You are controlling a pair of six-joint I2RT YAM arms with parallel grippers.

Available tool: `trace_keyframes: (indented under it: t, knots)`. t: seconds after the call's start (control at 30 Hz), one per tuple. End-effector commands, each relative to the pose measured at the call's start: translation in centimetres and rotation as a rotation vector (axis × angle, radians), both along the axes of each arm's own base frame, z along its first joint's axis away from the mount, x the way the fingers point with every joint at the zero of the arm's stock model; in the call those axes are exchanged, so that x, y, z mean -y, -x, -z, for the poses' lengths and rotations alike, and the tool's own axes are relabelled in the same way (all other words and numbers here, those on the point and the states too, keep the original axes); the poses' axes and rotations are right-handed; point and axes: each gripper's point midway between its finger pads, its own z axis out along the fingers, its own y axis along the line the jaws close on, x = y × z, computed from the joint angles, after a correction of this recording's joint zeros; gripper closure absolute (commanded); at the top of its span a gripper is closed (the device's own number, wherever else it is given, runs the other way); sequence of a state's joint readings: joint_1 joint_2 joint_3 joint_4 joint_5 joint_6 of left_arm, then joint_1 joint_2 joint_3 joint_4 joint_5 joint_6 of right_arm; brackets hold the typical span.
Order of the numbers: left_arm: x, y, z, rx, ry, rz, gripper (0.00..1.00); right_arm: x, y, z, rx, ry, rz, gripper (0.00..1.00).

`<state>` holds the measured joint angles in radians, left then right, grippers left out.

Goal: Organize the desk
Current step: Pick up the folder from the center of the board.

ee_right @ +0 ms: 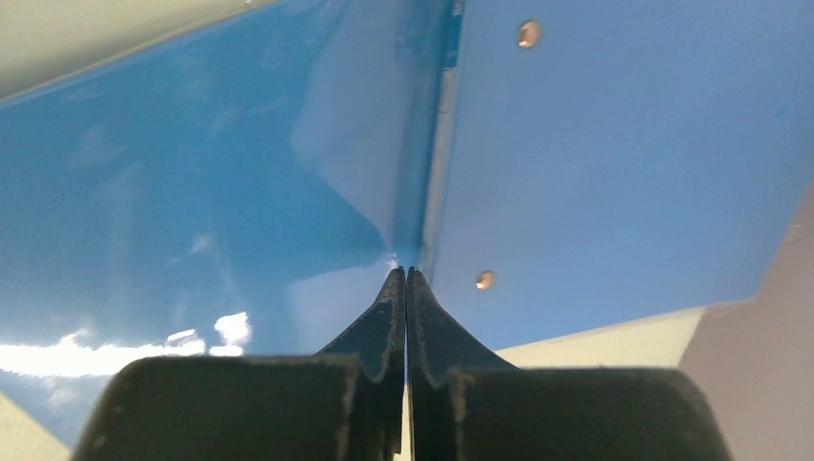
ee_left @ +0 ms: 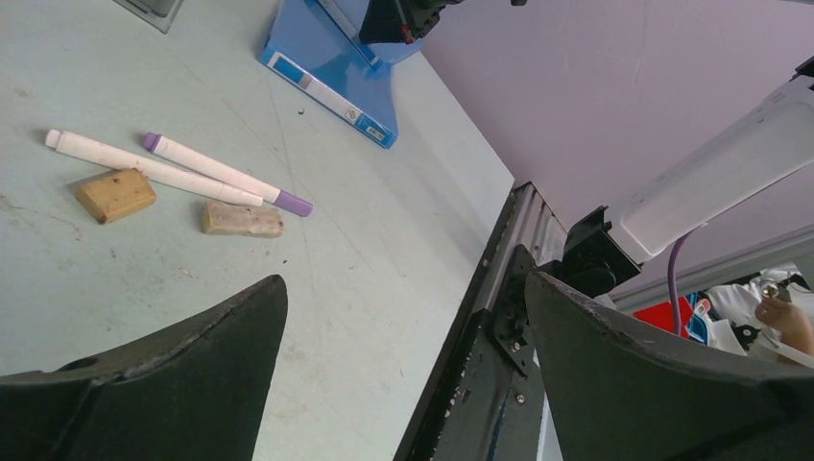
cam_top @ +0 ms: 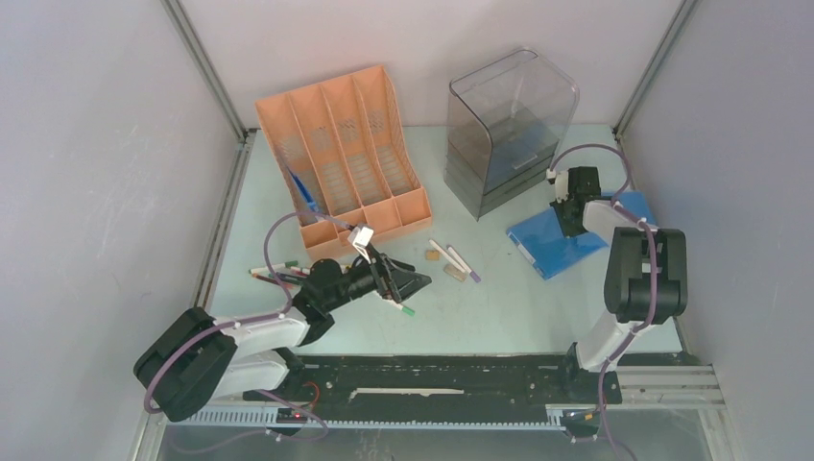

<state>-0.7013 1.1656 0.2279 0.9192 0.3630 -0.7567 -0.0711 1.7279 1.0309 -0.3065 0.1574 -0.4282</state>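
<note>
Near edge: a black rail strip [cam_top: 451,379] runs along the front of the surface [cam_top: 518,312]. The surface is the pale green top that spans from that rail to the far walls, and everything else lies on it.

Left jaws: spread as wide as they go, holding nothing, well above the front-left part. A green-capped pen [cam_top: 407,310] lies right at their tips in the overhead view. Your wrist view shows bare surface and the black rail between them. More pens [cam_top: 272,274] lie toward the left edge.

Middle: two markers [ee_left: 154,167] lie side by side, with two small blocks [ee_left: 115,195], probably erasers, just beside them.

Right edge: a blue folder [cam_top: 547,248], partly opened. Right jaws: pressed fully together, tips at the folder's crease. You cannot tell whether a thin cover edge is pinched or only touched.

Far edge: an orange file rack [cam_top: 341,154] stands toward the left corner. A clear drawer unit [cam_top: 509,130] stands just beyond the folder.

Risks, as judged:
- If nothing is pinched, lifting leaves the folder behind.
- If only one cover is caught, the folder may swing open and knock the drawer unit.
- The pen is round, so a jaw that closes off-centre could roll it away.
</note>
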Motion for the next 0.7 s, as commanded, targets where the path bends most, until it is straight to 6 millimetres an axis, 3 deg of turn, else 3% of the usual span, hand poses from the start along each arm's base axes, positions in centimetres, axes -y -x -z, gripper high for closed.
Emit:
trace_keyframes:
  t: [0.0, 0.2, 0.27, 0.4, 0.47, 0.57, 0.67]
  knots:
    - [0.5, 0.1, -2.4, 0.049, 0.064, 0.004, 0.0, -2.0, 0.8, -1.7, 0.006, -0.091, -0.037, 1.0]
    - [1.0, 0.3, -2.5, 0.043, 0.072, 0.018, 0.0, -3.4, 2.0, -3.7, 0.031, -0.154, -0.107, 1.0]
    - [1.0, 0.4, -2.5, 0.043, 0.074, 0.018, 0.0, -3.0, 2.6, -4.4, 0.032, -0.164, -0.123, 0.99]
    - [0.8, 0.4, -2.4, 0.051, 0.071, 0.01, 0.0, -1.6, 5.0, -6.0, 0.019, -0.253, -0.2, 0.55]
    - [0.7, 0.3, -2.3, 0.06, 0.065, 0.003, 0.0, -0.4, 6.1, -6.7, 0.018, -0.217, -0.257, 0.37]
    - [0.6, 0.2, -2.1, 0.076, 0.052, -0.003, 0.0, 1.6, 6.6, -7.0, 0.042, -0.068, -0.412, 0.3]
    - [0.7, 0.1, -1.9, 0.09, 0.039, -0.001, 0.0, 2.2, 6.5, -7.3, 0.129, 0.09, -0.699, 0.23]
